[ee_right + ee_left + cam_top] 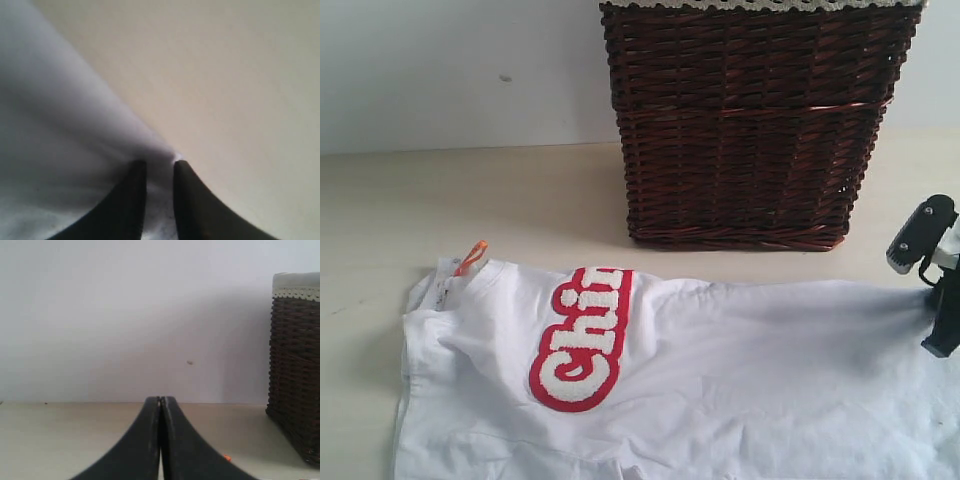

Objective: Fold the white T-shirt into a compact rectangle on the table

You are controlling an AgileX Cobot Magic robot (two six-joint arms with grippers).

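Observation:
The white T-shirt [720,370] lies spread across the table [470,200], with its red patch of fuzzy white letters [582,340] facing up and the orange neck tag [472,257] at its left end. My right gripper [942,335] is at the shirt's right edge. In the right wrist view its jaws [159,167] stand slightly apart, with the cloth's edge [60,150] lying between and under them. My left gripper [160,400] is shut with nothing in it, high over bare table [60,440]. It is outside the exterior view.
A dark brown wicker basket [750,120] stands at the back of the table, just behind the shirt. In the left wrist view the basket [297,365] is off to one side. A pale wall rises behind the table.

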